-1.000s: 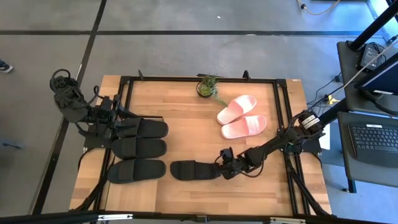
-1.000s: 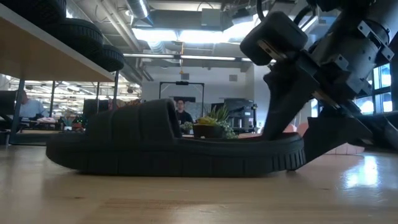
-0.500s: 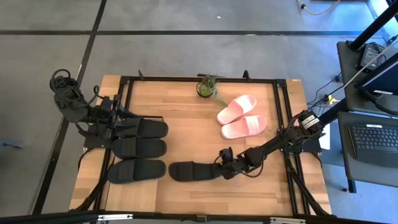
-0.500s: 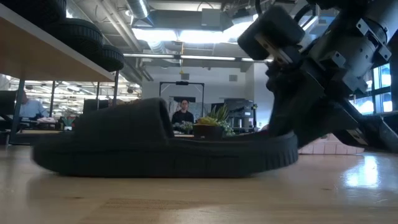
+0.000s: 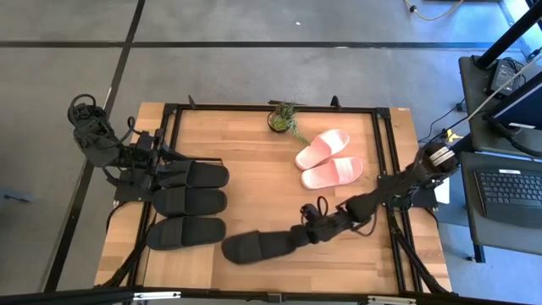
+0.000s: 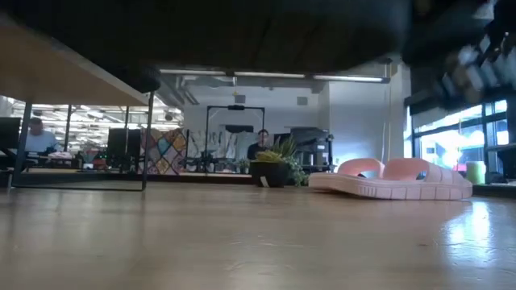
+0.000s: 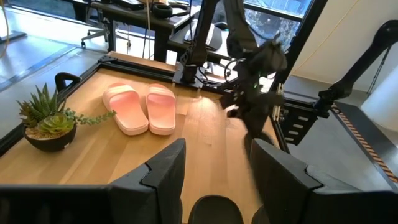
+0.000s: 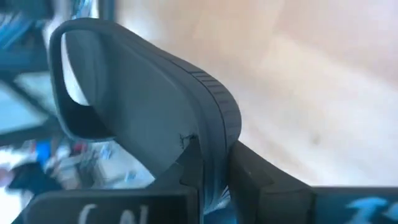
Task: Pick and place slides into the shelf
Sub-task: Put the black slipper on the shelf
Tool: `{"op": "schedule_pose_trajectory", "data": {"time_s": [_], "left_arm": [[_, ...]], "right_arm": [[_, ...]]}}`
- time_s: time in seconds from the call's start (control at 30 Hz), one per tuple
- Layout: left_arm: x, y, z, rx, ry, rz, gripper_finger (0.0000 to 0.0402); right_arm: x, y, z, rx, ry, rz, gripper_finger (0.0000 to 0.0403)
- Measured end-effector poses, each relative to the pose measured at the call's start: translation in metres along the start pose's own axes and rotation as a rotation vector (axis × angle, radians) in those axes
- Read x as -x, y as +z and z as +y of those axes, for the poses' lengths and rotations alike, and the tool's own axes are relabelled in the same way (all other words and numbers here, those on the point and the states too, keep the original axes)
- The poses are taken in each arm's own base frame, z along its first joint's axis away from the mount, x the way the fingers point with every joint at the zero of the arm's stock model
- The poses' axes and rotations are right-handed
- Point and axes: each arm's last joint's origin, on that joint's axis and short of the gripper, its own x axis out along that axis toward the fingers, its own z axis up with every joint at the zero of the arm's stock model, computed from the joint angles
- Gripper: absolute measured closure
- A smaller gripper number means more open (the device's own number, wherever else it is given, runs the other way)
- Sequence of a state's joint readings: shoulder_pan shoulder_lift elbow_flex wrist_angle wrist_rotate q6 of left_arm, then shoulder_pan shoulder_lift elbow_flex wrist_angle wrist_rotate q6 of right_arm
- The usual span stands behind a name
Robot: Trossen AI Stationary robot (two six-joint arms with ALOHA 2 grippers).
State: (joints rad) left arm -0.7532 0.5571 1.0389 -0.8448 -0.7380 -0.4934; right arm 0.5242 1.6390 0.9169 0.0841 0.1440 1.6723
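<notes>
I am reporting on the black slide (image 5: 258, 246) in transit near the front edge of the table (image 5: 279, 161). The right gripper (image 5: 306, 235) is clamped on its heel end, and the sole is hanging out toward the shelf (image 5: 127, 222) on the left side. In the low view the table surface is running bare beneath a dark mass overhead, so I am judging the slide to be off the wood.

Handling: the slide looks like moulded foam, light and fairly stiff, holding its line from a single end grip. The right wrist view is showing the fingers (image 8: 249, 177) pinching the thick heel rim (image 8: 211, 130); that rim, or the wide strap, is the sound place to hold. The matte surface should be resisting slip.

Change from a second ago: the slide was then lying flat on the table; it has since risen, swung its toe toward the front-left, and the right arm has stretched further.

Three black slides (image 5: 188, 203) are sitting on the shelf. The pink pair (image 5: 330, 161) is waiting beside the plant (image 5: 282, 117). The left gripper (image 7: 214, 168) is parked over the shelf, fingers apart.
</notes>
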Motion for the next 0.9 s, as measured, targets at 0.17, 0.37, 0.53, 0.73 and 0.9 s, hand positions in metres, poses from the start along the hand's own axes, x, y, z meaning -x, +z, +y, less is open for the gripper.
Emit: {"op": "schedule_pose_trajectory", "data": {"time_s": [0.17,0.37,0.53,0.73,0.9], "left_arm": [[0.000,0.000,0.000,0.000,0.000,0.000,0.0227],[0.000,0.000,0.000,0.000,0.000,0.000,0.0227],[0.000,0.000,0.000,0.000,0.000,0.000,0.0227],[0.000,0.000,0.000,-0.006,0.007,-0.004,0.0227],[0.000,0.000,0.000,-0.008,0.007,-0.004,0.0227]], "right_arm": [[0.026,-0.009,0.016,0.009,0.073,0.152,0.0356],[0.040,-0.006,0.031,0.030,0.157,0.133,0.0356],[0.036,0.005,0.060,0.078,0.201,0.010,0.0356],[0.034,0.008,0.116,0.166,0.195,-0.032,0.0356],[0.012,0.006,0.147,0.182,0.039,-0.068,0.0358]]}}
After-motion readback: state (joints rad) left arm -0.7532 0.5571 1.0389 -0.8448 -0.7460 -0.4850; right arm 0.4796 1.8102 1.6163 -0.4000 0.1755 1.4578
